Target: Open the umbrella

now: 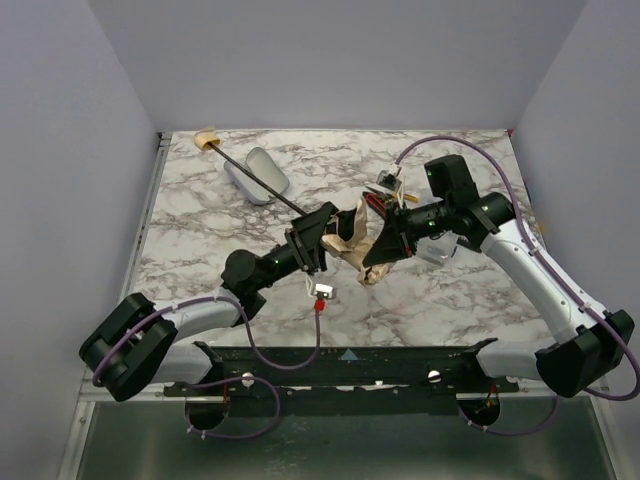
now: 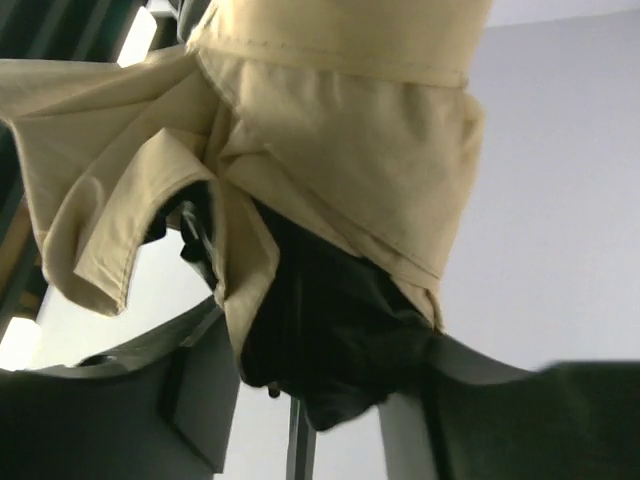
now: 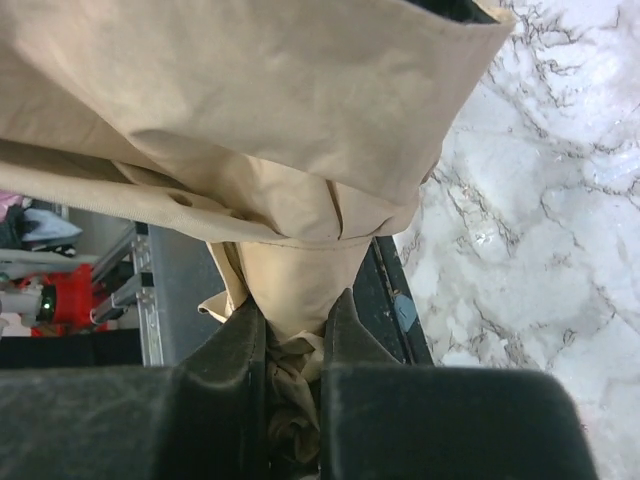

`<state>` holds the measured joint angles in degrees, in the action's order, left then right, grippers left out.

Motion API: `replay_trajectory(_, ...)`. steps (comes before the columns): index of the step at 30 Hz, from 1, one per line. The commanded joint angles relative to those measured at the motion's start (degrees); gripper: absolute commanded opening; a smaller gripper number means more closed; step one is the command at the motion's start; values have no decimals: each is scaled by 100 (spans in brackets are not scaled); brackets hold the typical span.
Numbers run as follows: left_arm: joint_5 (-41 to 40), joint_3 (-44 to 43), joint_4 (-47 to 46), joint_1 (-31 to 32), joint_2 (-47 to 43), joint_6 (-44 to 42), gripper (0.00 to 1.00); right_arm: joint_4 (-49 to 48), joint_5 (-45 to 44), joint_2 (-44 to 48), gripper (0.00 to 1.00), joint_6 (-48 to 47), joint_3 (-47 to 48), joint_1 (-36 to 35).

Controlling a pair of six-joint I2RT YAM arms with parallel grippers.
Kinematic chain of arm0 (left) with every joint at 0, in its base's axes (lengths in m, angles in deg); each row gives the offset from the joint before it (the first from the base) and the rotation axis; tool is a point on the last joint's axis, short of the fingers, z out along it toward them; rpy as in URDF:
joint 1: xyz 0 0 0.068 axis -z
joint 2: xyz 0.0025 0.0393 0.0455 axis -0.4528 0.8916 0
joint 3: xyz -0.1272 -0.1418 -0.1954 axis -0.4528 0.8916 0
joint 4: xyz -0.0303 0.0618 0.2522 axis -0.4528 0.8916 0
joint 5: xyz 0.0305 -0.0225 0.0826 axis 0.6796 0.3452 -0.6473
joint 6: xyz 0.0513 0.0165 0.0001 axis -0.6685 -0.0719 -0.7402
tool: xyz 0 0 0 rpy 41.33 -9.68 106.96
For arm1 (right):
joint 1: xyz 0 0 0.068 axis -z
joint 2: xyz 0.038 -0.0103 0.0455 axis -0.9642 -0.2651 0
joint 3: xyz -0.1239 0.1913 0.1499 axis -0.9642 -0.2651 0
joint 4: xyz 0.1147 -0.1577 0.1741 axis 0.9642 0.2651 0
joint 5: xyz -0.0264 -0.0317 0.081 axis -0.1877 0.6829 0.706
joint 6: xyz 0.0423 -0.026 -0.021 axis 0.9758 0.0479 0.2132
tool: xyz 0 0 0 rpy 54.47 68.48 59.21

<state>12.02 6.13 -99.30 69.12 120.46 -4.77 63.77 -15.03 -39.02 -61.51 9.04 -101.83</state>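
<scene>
The umbrella (image 1: 349, 238) is held up over the middle of the table, its peach-tan canopy bunched between both grippers. Its thin black shaft (image 1: 291, 204) runs back left to the tan handle (image 1: 207, 140). My left gripper (image 1: 318, 240) is opening around the bundled black lining and ribs (image 2: 330, 330) at the shaft end of the canopy. The shaft (image 2: 300, 440) runs between its fingers (image 2: 190, 390). My right gripper (image 1: 386, 240) is shut on a pinch of tan fabric (image 3: 300, 270) at the canopy's other end. The canopy is folded, and its folds hang loose.
A lavender oval case (image 1: 258, 175) lies beside the shaft at the back left. A small silver and red item (image 1: 322, 296) near the front middle is my left wrist camera. Red-handled tools (image 1: 378, 200) sit behind the right gripper. White walls close in the table on three sides.
</scene>
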Motion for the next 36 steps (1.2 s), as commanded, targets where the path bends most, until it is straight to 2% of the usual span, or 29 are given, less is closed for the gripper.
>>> replay_trajectory(1,-746,-525,178,-106,-210,516,83,-545,126,89,0,513,105,-46)
replay_trajectory(3,-1069,-669,890,-184,-553,960,96,-928,-38,208,0,888,18,89)
replay_trajectory(4,-1246,-746,1353,-227,-745,1186,98,-1255,-38,286,0,1106,-49,248)
replay_trajectory(7,-1523,-1139,3356,-403,-1532,2223,99,-2323,5,404,0,1941,-125,694)
replay_trajectory(9,-1375,-1522,4897,-651,-1992,3110,99,-2887,-33,405,0,2377,-71,871)
replay_trajectory(12,-992,-2252,6604,-1027,-2298,4888,99,-3622,-267,409,0,2930,-12,943)
replay_trajectory(14,-671,-3013,7607,-1239,-2184,6240,99,-3979,-363,360,0,3180,55,952)
replay_trajectory(16,-16,-3945,8295,-1485,-1910,7732,99,-4142,-475,280,0,3367,140,954)
replay_trajectory(19,1119,-4751,8231,-1635,-1483,9643,98,-4489,-374,63,0,3766,187,954)
replay_trajectory(21,1628,-4687,7405,-1635,-1328,11084,99,-4809,-321,-64,0,4052,182,953)
replay_trajectory(22,1719,-4569,6932,-1619,-1261,11606,98,-4978,-311,-132,0,4129,199,956)
replay_trajectory(25,1533,-4332,6350,-1559,-994,12808,99,-5197,-217,-230,0,4189,301,954)
replay_trajectory(29,926,-4078,6007,-1448,-849,13280,98,-5119,-87,-220,0,3980,364,847)
replay_trajectory(32,823,-4073,5684,-1366,-640,13632,99,-5033,-25,-171,0,3774,313,696)
replay_trajectory(36,929,-4014,4777,-1354,-384,14361,99,-4880,3,-150,0,3540,275,581)
